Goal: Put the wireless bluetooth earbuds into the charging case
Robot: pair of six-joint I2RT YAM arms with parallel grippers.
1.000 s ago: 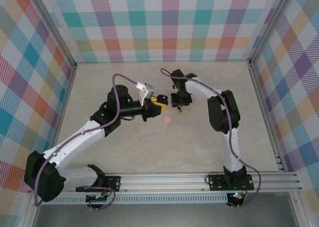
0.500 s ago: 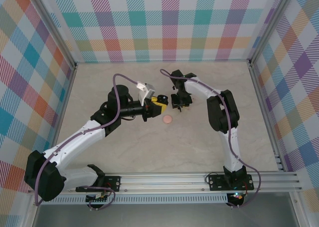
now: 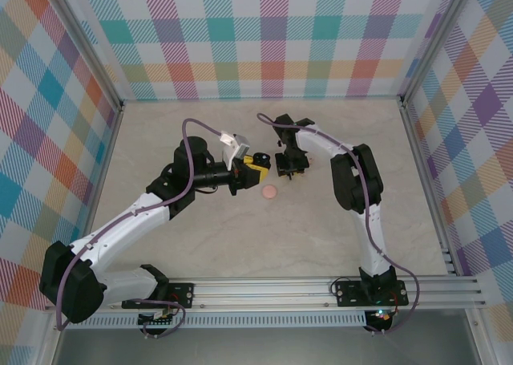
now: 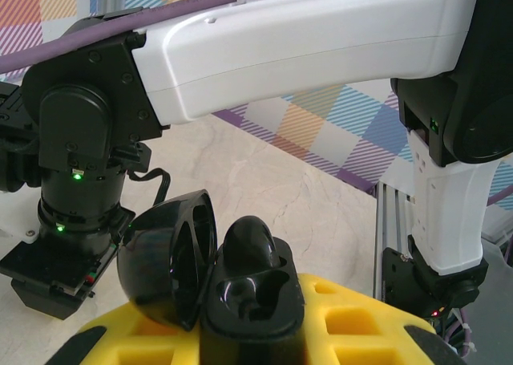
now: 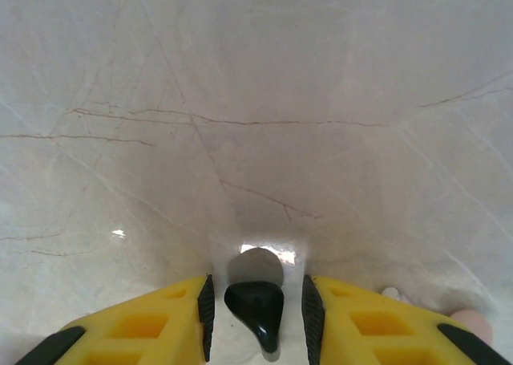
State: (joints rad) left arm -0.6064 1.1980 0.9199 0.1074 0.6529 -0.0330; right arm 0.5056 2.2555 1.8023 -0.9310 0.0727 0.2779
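My left gripper (image 4: 250, 337) is shut on an open black charging case (image 4: 255, 301), its lid (image 4: 160, 257) swung up to the left. One black earbud (image 4: 248, 243) sits in the case's far slot, and the near slot is hollow. In the top view the held case (image 3: 256, 162) hangs just left of my right gripper (image 3: 286, 168). In the right wrist view a second black earbud (image 5: 256, 302) lies on the table between the pads of my right gripper (image 5: 256, 315). That gripper is open, with a gap on each side of the earbud.
A round pink case (image 3: 269, 192) lies on the marble table (image 3: 264, 237) just in front of both grippers. A pale pink piece (image 5: 479, 326) and a small whitish bit (image 5: 390, 294) lie right of my right finger. Checked walls ring the table.
The right gripper's jaws have narrowed a little around the black earbud, and that gripper has edged slightly left. The left arm and its case have not moved.
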